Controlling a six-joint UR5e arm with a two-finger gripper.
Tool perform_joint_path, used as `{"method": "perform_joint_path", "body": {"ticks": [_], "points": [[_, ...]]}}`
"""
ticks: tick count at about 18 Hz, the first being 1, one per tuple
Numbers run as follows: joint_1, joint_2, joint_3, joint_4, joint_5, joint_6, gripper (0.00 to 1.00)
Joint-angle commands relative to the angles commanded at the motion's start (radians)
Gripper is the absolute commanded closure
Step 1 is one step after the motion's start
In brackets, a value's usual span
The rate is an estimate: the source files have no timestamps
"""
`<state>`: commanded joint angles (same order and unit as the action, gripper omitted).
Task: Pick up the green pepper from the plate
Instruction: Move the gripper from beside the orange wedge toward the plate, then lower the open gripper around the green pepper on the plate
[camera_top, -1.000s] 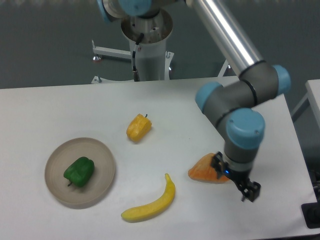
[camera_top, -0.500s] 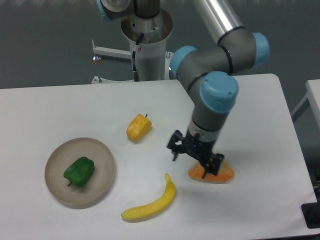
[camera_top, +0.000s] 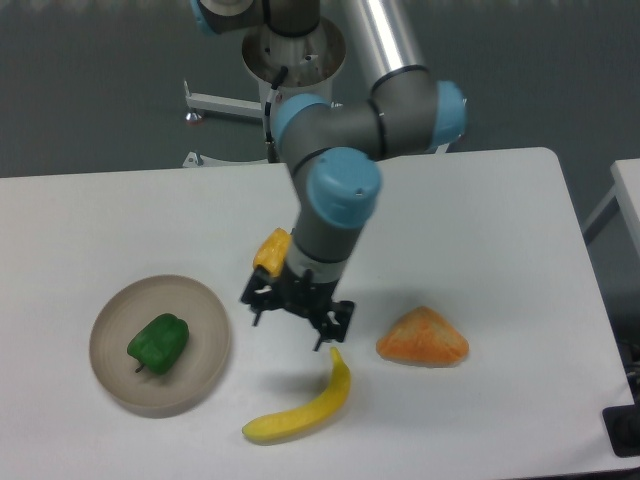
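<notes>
The pepper (camera_top: 158, 343) is glossy dark green, lumpy and blocky, its short stem end turned toward 7 o'clock. It lies in the plate (camera_top: 205, 310), a round, shallow, matte beige-grey dish at the bench's (camera_top: 100, 230) 8 o'clock side, and nothing else is in the dish. The claw (camera_top: 296, 320) hangs well apart from the plate, toward 3 o'clock of it, fingers spread and holding nothing. A yellow pepper (camera_top: 270, 251) sits partly behind the arm, a banana (camera_top: 304, 404) at the claw's 6 o'clock, an orange wedge (camera_top: 423, 338) at 3 o'clock.
</notes>
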<state>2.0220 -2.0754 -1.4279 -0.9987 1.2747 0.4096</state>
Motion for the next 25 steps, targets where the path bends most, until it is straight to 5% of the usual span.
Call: {"method": "perform_joint_path", "body": {"ticks": [12, 17, 25], "points": [[-0.132, -0.018, -0.035, 0.014, 0.002, 0.021, 0.0], [-0.14, -0.037, -0.032, 0.06, 0.002, 0.06, 0.0], [-0.155, -0.041, -0.035, 0.058, 0.008, 0.104, 0.0]]}}
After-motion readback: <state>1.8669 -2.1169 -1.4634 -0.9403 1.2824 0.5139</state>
